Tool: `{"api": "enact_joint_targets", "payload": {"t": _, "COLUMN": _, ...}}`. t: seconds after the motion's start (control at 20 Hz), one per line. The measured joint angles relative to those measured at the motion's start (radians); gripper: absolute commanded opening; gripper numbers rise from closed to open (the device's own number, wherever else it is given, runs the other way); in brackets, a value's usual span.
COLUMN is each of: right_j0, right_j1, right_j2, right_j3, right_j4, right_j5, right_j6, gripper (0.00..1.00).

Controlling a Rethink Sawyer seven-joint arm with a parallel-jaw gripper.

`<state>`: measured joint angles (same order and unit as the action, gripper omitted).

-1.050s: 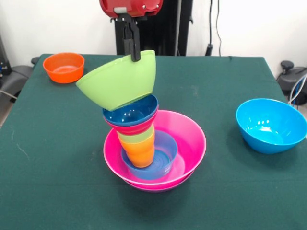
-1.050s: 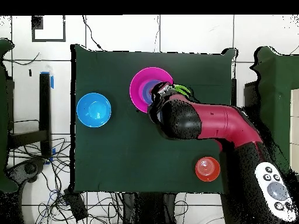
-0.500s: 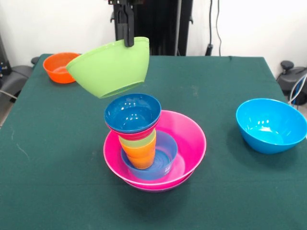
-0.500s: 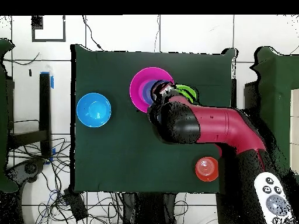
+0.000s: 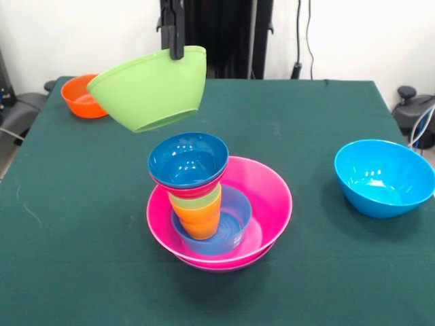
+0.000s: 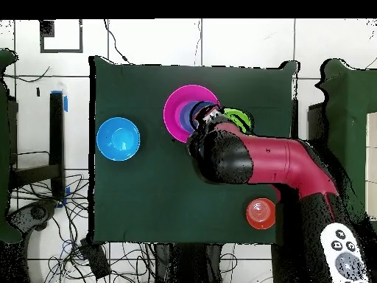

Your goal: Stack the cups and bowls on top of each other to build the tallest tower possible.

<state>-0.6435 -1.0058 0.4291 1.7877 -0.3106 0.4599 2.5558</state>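
My gripper [image 5: 177, 46] comes down from the top edge, shut on the near rim of a lime green bowl [image 5: 149, 92]. That bowl hangs tilted in the air, above and left of the tower and apart from it. The tower stands in a wide pink bowl [image 5: 268, 197]. Inside it are a light-blue small bowl [image 5: 231, 224], an orange cup [image 5: 198, 221], a light green cup [image 5: 198, 197], a red bowl [image 5: 185, 189] and a dark-blue bowl [image 5: 188, 159] on top. In the overhead view the arm [image 6: 250, 158] covers the gripper, with the green bowl [image 6: 239, 118] beside the pink bowl [image 6: 177, 110].
A large sky-blue bowl [image 5: 384, 176] sits alone on the green cloth at the right, also seen as the sky-blue bowl [image 6: 118, 138] from overhead. A small orange bowl [image 5: 80, 95] stands at the far left corner, the orange bowl [image 6: 261, 214] near the robot's base.
The gripper has lifted the lime green bowl off the dark-blue bowl, carrying it up and to the left. The tower has stayed in place.
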Motion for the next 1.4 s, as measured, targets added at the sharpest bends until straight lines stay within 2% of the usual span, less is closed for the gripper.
{"api": "enact_joint_targets", "payload": {"t": 0.3, "right_j0": 0.021, "right_j1": 0.000, "right_j2": -0.020, "right_j3": 0.000, "right_j4": 0.000, "right_j5": 0.005, "right_j6": 0.000, "gripper": 0.00}}
{"api": "enact_joint_targets", "payload": {"t": 0.5, "right_j0": 0.056, "right_j1": -0.001, "right_j2": -0.057, "right_j3": -0.001, "right_j4": 0.016, "right_j5": 0.061, "right_j6": 0.000, "gripper": 0.00}}
{"api": "enact_joint_targets", "payload": {"t": 0.65, "right_j0": 0.093, "right_j1": -0.005, "right_j2": -0.098, "right_j3": -0.001, "right_j4": 0.038, "right_j5": 0.165, "right_j6": 0.000, "gripper": 0.00}}
{"api": "enact_joint_targets", "payload": {"t": 1.0, "right_j0": 0.138, "right_j1": -0.007, "right_j2": -0.158, "right_j3": -0.001, "right_j4": 0.058, "right_j5": 0.301, "right_j6": 0.000, "gripper": 0.00}}
{"api": "enact_joint_targets", "payload": {"t": 1.4, "right_j0": 0.149, "right_j1": -0.007, "right_j2": -0.192, "right_j3": -0.001, "right_j4": 0.061, "right_j5": 0.304, "right_j6": 0.000, "gripper": 0.00}}
